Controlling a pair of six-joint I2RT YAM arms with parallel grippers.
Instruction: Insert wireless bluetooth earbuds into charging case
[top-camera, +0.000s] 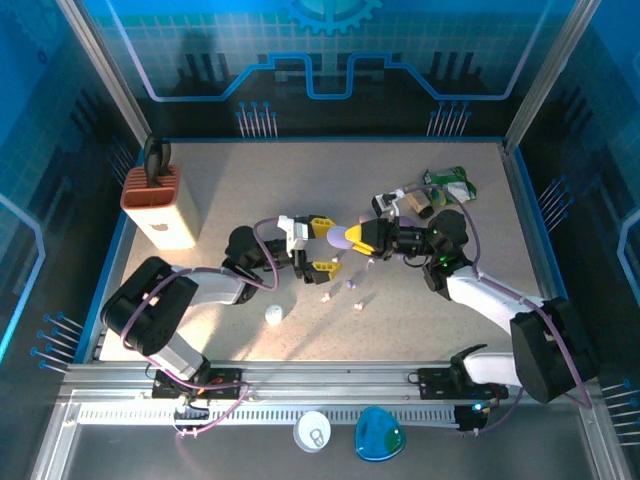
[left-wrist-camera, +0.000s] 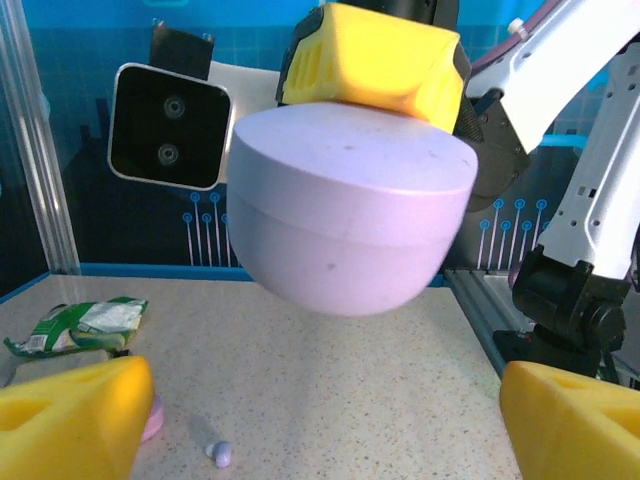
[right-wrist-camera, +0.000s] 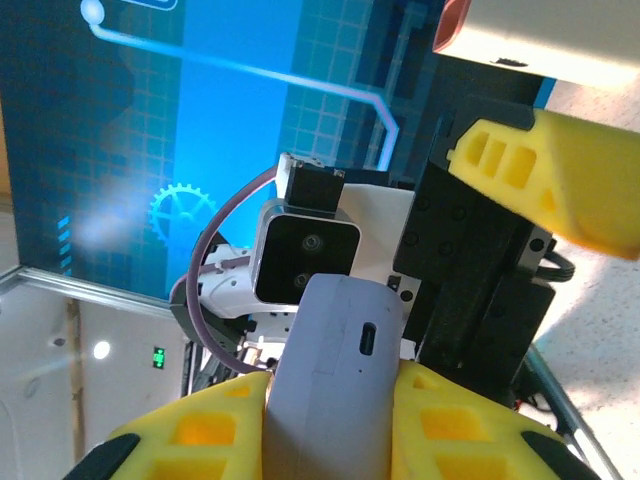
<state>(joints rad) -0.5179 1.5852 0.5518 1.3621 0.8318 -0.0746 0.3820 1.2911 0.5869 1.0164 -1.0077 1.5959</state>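
Top external view: the right gripper (top-camera: 362, 238) is clamping the closed lilac charging case (top-camera: 344, 238) just ahead of the left gripper (top-camera: 322, 247), which is standing wide and empty. Earbuds (top-camera: 350, 288) are lying loose below both; insertion is apparently pending.

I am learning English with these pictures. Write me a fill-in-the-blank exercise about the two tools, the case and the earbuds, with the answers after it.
1. The right tool is shut on a case whose colour is ____.
2. The left tool faces this case with its jaws ____.
3. The lid of the case is ____.
4. Several small earbuds lie loose on the ____.

Missing words: lilac; open; closed; table.
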